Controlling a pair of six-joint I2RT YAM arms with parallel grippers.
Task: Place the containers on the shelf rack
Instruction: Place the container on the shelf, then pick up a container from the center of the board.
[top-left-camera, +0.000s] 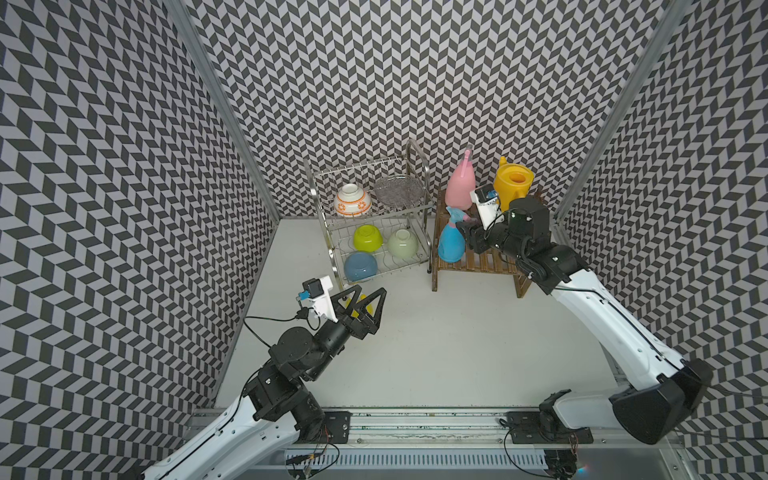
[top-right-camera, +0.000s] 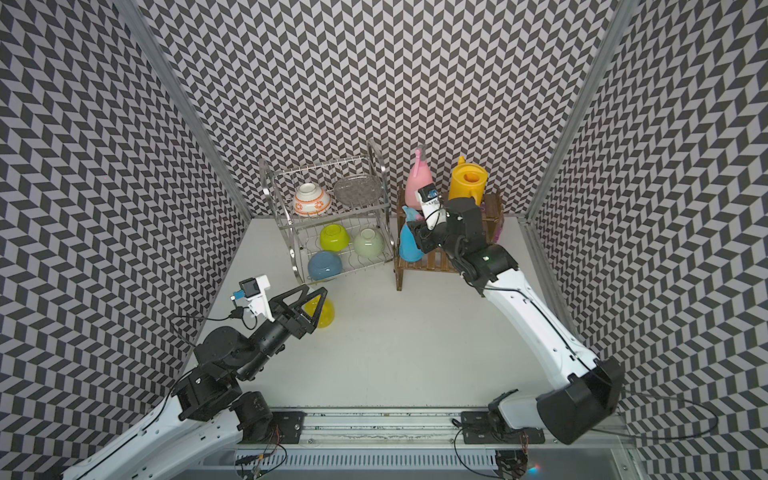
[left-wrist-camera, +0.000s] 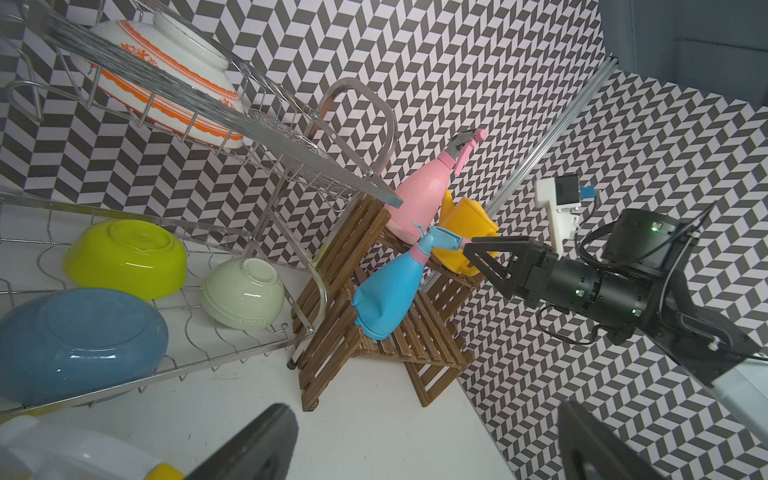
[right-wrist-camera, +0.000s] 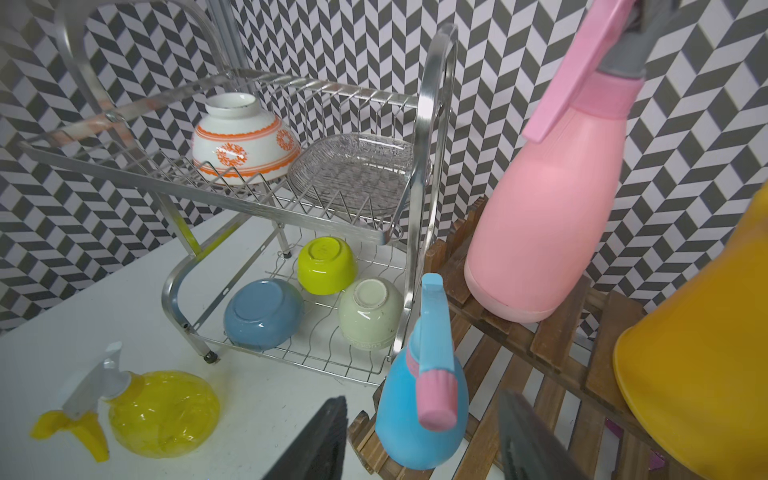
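- Yellow spray bottle (right-wrist-camera: 162, 411): lies on its side on table (top-left-camera: 415, 340), not on shelf rack yet.
- Left claw (top-left-camera: 368, 293): fingers wide apart, hangs well above yellow bottle, holds nothing.
- Shelf rack (top-left-camera: 486, 262): blue bottle (top-left-camera: 451, 243) on low step; pink bottle (top-left-camera: 460, 189) and yellow watering can (top-left-camera: 513, 183) on top step.
- Three of four look done, one left.
- Right claw (left-wrist-camera: 468, 251): fingers apart, blue bottle's cap between them, no squeeze seen. Bottle seems to stand by itself.

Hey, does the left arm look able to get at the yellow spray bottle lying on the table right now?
Probably yes. The yellow spray bottle lies on the table well below the open left gripper, nothing between them; only the wire dish rack stands close behind.
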